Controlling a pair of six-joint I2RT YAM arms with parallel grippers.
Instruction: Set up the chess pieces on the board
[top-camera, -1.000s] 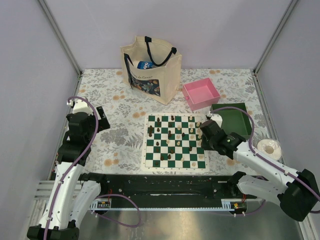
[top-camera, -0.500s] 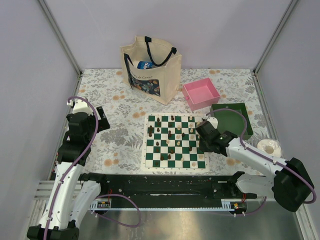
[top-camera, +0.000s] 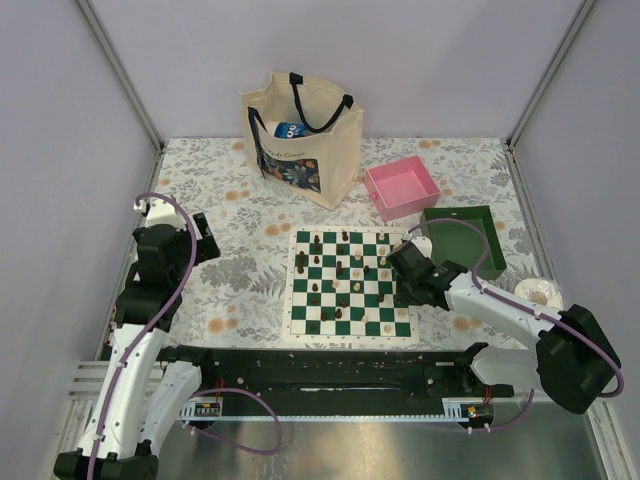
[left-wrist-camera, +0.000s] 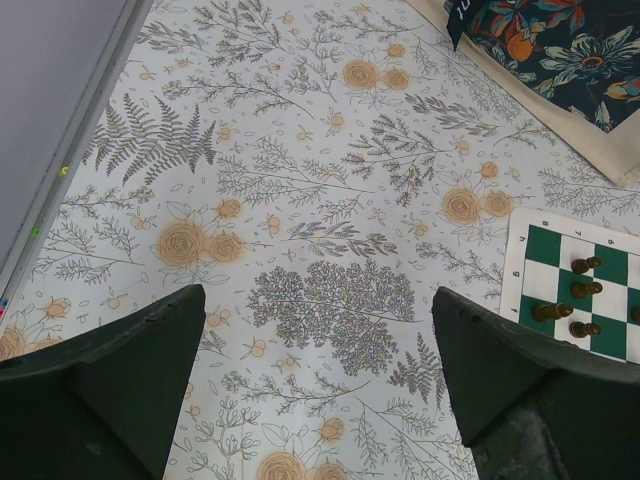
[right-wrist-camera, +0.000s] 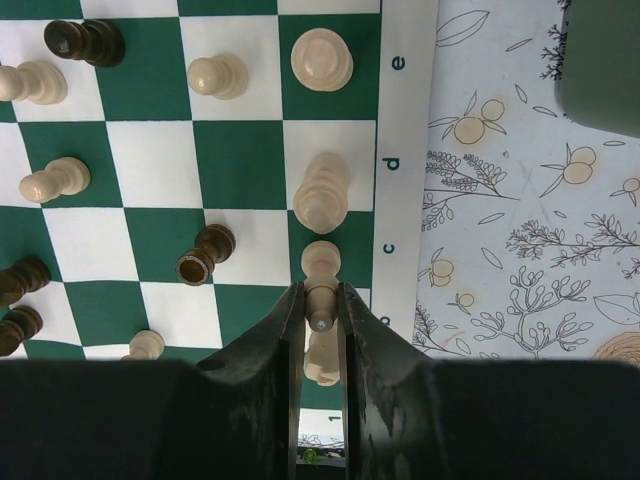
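The green and white board (top-camera: 349, 334) lies mid-table with dark and cream chess pieces (top-camera: 341, 270) scattered over it. My right gripper (top-camera: 401, 268) hangs over the board's right edge. In the right wrist view it (right-wrist-camera: 320, 300) is shut on a cream piece (right-wrist-camera: 322, 265), above the squares next to the lettered border (right-wrist-camera: 395, 200). Another cream piece (right-wrist-camera: 322, 362) stands below, between the fingers. A dark piece (right-wrist-camera: 205, 255) stands nearby. My left gripper (left-wrist-camera: 318, 300) is open over the floral cloth, left of the board (left-wrist-camera: 560, 245).
A cream tote bag (top-camera: 300, 135) stands at the back. A pink tray (top-camera: 402, 188) and a green tray (top-camera: 465, 240) sit behind and right of the board. A white tape roll (top-camera: 537, 292) lies at the far right.
My right gripper has moved down over the board's right edge, still shut on the cream piece. The left arm has not moved.
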